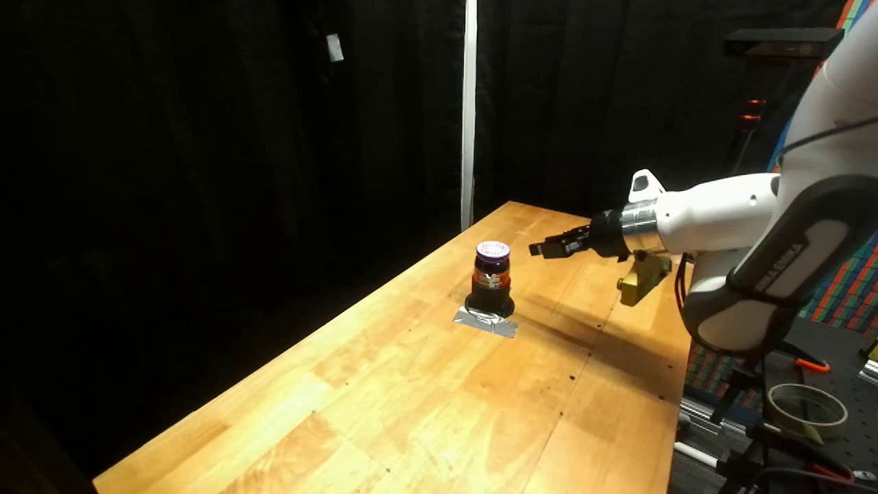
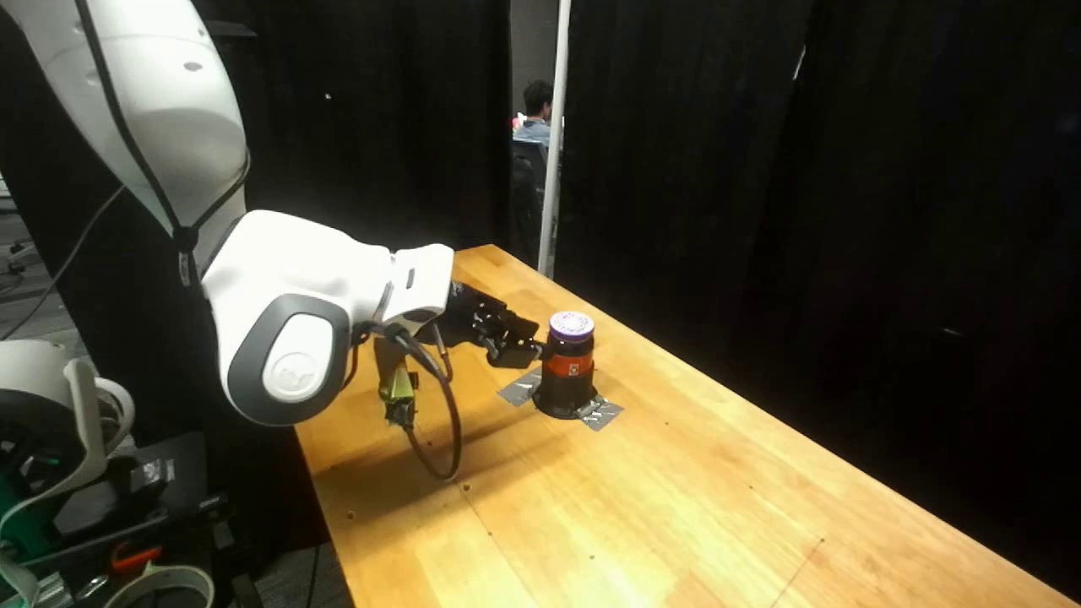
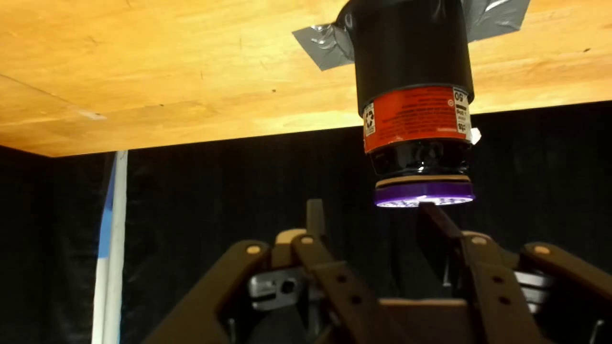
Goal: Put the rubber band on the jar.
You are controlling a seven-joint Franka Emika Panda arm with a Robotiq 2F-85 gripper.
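Jar (image 3: pixel 418 136) — in black holder (image 3: pixel 412 57), purple lid (image 3: pixel 423 192) on

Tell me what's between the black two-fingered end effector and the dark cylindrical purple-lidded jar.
Nothing: an exterior view shows an open gap between end effector and jar.

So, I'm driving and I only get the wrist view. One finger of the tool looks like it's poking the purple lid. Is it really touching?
Observer: No, they're apart. In an exterior view, some tabletop shows between the tool and the jar.
Operator: Phew! Is anything dangling that I can't see?
Observer: Yes. In an exterior view, a black cable hangs in a loop below the white arm.
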